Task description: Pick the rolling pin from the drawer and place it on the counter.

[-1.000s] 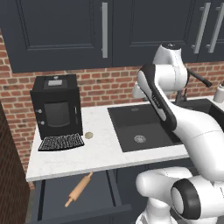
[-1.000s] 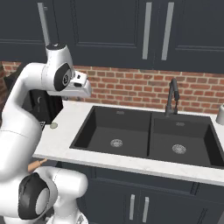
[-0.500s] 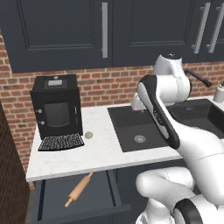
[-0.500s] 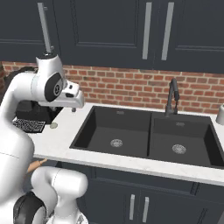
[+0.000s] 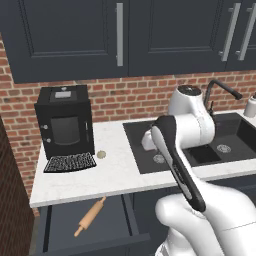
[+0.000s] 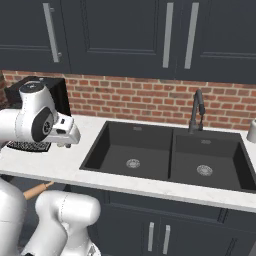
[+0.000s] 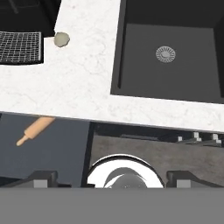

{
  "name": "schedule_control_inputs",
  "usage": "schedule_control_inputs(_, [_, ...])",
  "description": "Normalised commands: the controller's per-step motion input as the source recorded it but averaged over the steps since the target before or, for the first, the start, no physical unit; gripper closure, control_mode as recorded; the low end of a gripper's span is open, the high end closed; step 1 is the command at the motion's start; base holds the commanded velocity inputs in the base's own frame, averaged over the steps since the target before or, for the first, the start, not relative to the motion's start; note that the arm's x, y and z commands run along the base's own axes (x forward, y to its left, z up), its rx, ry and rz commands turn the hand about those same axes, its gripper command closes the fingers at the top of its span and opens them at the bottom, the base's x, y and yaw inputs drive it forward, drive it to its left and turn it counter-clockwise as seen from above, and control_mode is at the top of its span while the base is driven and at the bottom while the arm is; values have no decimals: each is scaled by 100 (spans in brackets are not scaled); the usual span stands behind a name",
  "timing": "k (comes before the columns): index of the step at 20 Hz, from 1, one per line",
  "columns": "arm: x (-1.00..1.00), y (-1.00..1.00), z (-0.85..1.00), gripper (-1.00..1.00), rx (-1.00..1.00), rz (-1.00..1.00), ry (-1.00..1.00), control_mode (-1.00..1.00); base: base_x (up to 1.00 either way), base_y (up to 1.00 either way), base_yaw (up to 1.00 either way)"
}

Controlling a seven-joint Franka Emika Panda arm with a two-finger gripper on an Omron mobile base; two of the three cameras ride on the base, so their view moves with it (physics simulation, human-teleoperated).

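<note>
Rolling pin (image 7: 36,128) lies below-left of my spread, empty gripper (image 7: 109,177); descending carelessly, I might strike the counter (image 7: 74,83) edge overhanging the drawer (image 7: 52,153).

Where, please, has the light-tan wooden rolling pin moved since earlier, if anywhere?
No: the rolling pin lies unchanged in the dark navy drawer, below the white counter.

rolling pin (image 7: 35,130): far end under counter (image 7: 78,83) | claw (image 6: 65,142): jaws spread open
</note>
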Motion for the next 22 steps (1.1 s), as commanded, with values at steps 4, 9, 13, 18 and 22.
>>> schedule_control_inputs(4, [-31,48,-26,-100,7,0,9,-100,0,0,0])
schedule_control_inputs(9, [-14,51,-24,-100,9,1,17,-100,0,0,0])
schedule_control_inputs(13, [-11,51,-25,-100,11,4,19,-100,0,0,0])
schedule_control_inputs(18, [-10,59,-37,-100,8,5,19,-100,0,0,0])
schedule_control_inputs(22, [-17,63,-47,-100,0,4,8,-100,0,0,0])
